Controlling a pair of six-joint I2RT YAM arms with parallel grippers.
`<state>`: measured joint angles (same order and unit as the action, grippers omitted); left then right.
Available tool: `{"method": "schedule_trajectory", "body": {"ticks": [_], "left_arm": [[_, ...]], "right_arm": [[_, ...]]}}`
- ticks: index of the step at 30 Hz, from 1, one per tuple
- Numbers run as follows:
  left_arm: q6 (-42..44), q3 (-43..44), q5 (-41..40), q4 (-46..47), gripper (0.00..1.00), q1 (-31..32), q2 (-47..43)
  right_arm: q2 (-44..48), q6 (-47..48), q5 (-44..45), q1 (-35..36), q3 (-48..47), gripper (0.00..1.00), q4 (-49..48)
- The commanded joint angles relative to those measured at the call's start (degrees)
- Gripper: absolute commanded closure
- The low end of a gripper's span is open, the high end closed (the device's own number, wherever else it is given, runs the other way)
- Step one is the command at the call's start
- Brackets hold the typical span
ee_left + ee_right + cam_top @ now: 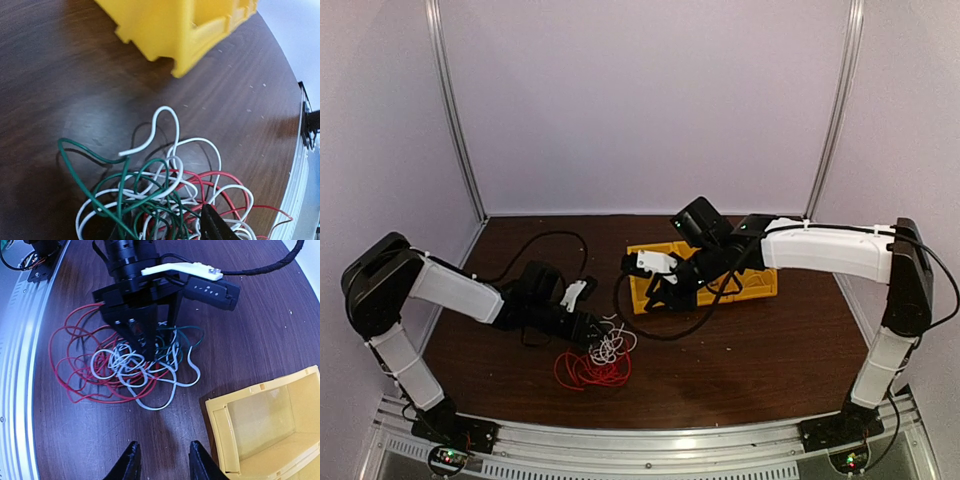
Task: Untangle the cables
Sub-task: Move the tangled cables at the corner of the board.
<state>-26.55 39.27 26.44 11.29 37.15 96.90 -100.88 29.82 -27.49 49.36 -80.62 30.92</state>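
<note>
Where the top view is showing only red and white in the cables (pixel 598 358), the wrist views are revealing a green wire (pixel 192 332). We are finding them lying on the bench (pixel 100 440) around the tips of the left claw (pixel 144 351), whose grip we cannot tell; the right claw (pixel 162 462) is hovering released, near them.

Yellow plastic bin (pixel 760 282) is being borne by the dark wood-grain tabletop (pixel 770 350), toward the back, right of centre. Near edge is being bounded by an aluminium rail (pixel 650 440); sides are being enclosed by pale walls (pixel 650 100).
</note>
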Motion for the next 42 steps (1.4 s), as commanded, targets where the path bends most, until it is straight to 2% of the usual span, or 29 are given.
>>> {"method": "schedule_trajectory", "body": {"ticks": [1,4,11,13,16,20,26,31,37,42], "left_arm": [[2.69,-1.57,-0.12,3.8,0.52,4.96,-3.92],[3.62,-0.65,-2.35,1.16,0.5,5.74,-5.74],[4.74,3.91,-9.44,-12.2,0.35,5.4,-12.03],[4.82,6.19,-12.52,-17.08,0.33,4.7,-12.06],[4.38,8.47,-16.65,-19.64,0.33,3.26,-12.14],[0.96,8.34,-22.19,-17.02,0.33,2.41,-14.16],[-4.86,2.9,-25.57,-6.78,0.34,2.4,-18.78],[-5.7,2.35,-27.95,-6.26,0.34,2.4,-20.22],[-4.89,2.39,-28.33,-7.02,0.34,2.4,-21.37],[-4.85,1.75,-28.34,-6.9,0.34,2.4,-21.54]], "right_arm": [[-1.77,0.27,1.31,-0.26,0.37,0.66,-0.9],[-2.28,0.47,1.08,-0.3,0.91,0.66,-1.09],[-3.8,0.06,-0.15,-0.46,2.78,0.67,-2.5],[-5.15,-0.69,-0.14,-0.38,2.35,0.69,-3.04],[-7.86,-2.38,0.63,-0.41,1.02,0.72,-3.92],[-12.52,-5.16,0.01,-0.43,-3.18,0.73,-3.24],[-17.96,-8.98,-1.59,-0.45,-8.51,0.76,-1.23],[-19.88,-12.55,-1.29,-0.42,-8.89,0.72,-2.06],[-22.49,-14.53,-0.3,-0.44,-10.37,0.73,-1.62],[-25.07,-16.52,-4.04,-0.42,-12.36,0.74,-0.91]]}}
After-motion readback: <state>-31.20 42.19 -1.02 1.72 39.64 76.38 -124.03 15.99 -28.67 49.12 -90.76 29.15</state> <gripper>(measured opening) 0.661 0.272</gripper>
